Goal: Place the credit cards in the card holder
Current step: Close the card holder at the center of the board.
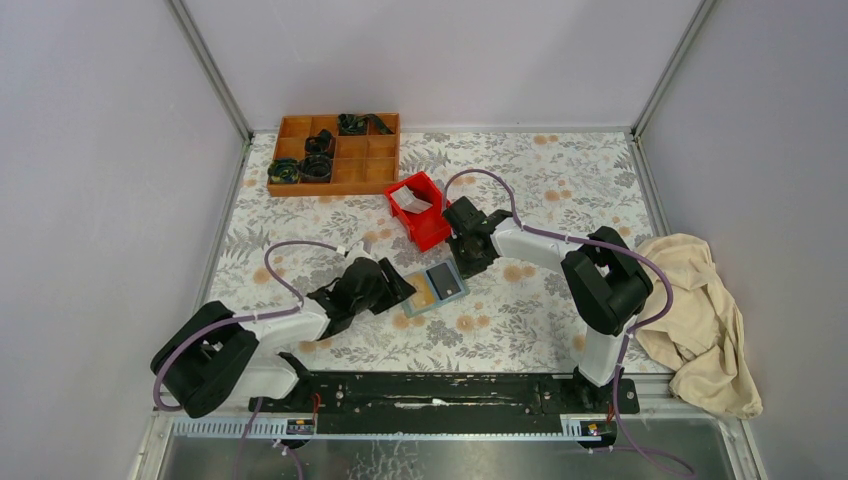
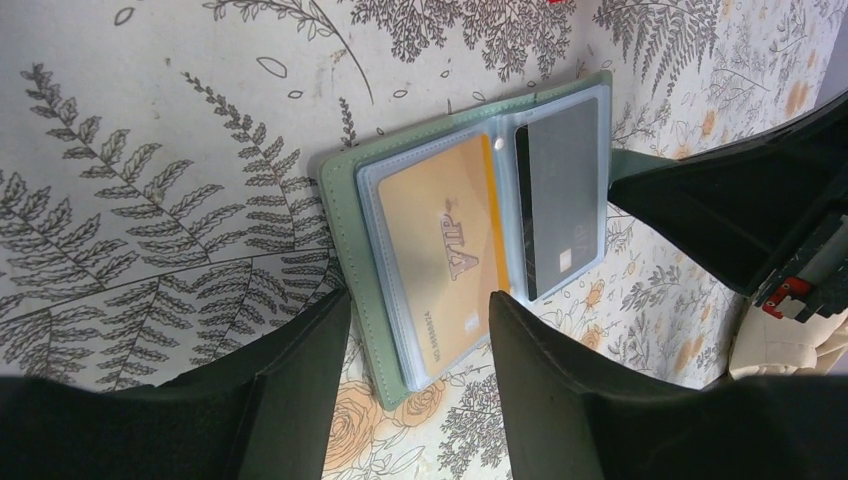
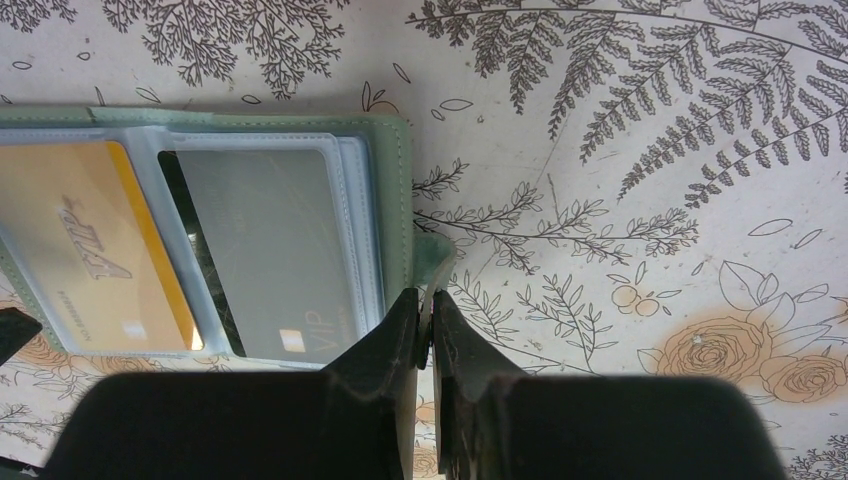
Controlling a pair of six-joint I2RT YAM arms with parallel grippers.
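The sage-green card holder (image 1: 437, 287) lies open on the floral table. A yellow-tan credit card (image 2: 445, 255) sits in its left clear pocket and a dark grey credit card (image 2: 560, 205) in its right one. My left gripper (image 2: 418, 300) is open just off the holder's near edge, its fingers either side of the yellow card's end, holding nothing. My right gripper (image 3: 431, 305) is shut on the holder's green clasp tab (image 3: 437, 255) at its right edge. A whitish card (image 1: 412, 198) leans inside the red bin (image 1: 428, 228).
A brown wooden compartment tray (image 1: 352, 172) with black items stands at the back left. The red bin is just behind the right gripper (image 1: 466, 252). A beige cloth (image 1: 702, 320) is heaped at the right edge. Grey walls enclose three sides.
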